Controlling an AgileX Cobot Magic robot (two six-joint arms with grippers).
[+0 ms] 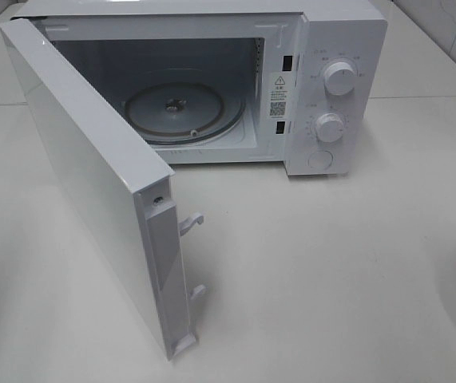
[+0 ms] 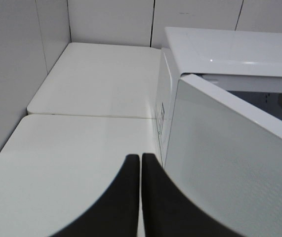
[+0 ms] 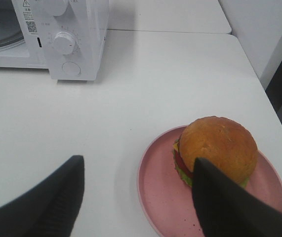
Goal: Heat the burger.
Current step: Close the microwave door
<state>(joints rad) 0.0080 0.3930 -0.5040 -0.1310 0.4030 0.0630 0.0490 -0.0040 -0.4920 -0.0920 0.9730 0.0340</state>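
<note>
A white microwave (image 1: 212, 80) stands at the far edge of the white desk (image 1: 331, 271), its door (image 1: 92, 183) swung wide open toward the near left, so the cavity shows with the glass turntable (image 1: 184, 112) lying flat inside. Two round dials (image 1: 340, 78) sit one above the other on the control panel at the microwave's right side, with a round button below them. The burger (image 3: 215, 148) sits on a round pink plate (image 3: 165, 182) near the desk's right edge, well apart from the microwave; its golden bun is on top, with red tomato, yellow cheese and green lettuce showing at the side. In the high view only a sliver of the plate's rim shows at the right border. The right gripper (image 3: 138, 197) hangs above the desk with its fingers spread apart, one finger in front of the burger's near side, the other over bare desk; it holds nothing. The left gripper (image 2: 141, 197) has its fingers pressed together, empty, beside the outer face of the open door, over the desk's left part.
</note>
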